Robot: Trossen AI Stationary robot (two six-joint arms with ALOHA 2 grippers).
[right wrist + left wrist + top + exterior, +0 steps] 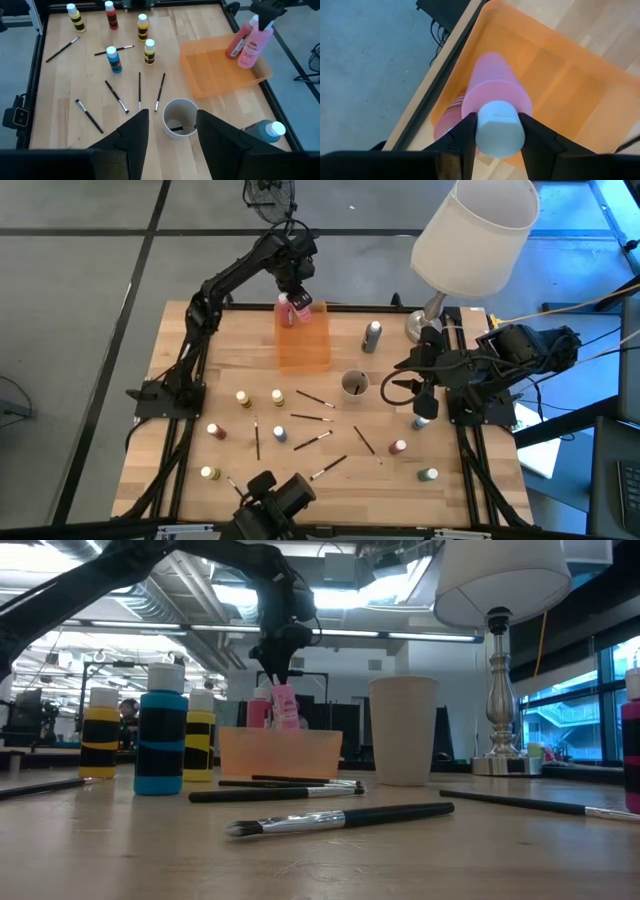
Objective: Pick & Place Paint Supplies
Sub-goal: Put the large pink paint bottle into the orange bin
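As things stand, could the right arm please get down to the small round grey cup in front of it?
Probably yes: the right gripper hangs open just short of the small round grey cup, with nothing between them; the nearest paintbrushes lie beyond the cup.

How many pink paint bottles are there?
2. The left gripper holds one pink bottle at the orange tray's far end; the second pink bottle leans beside it inside the tray. None seem hidden. The right gripper waits by the cup.

Overhead and table-level views — both perhaps share the tray [303, 340].
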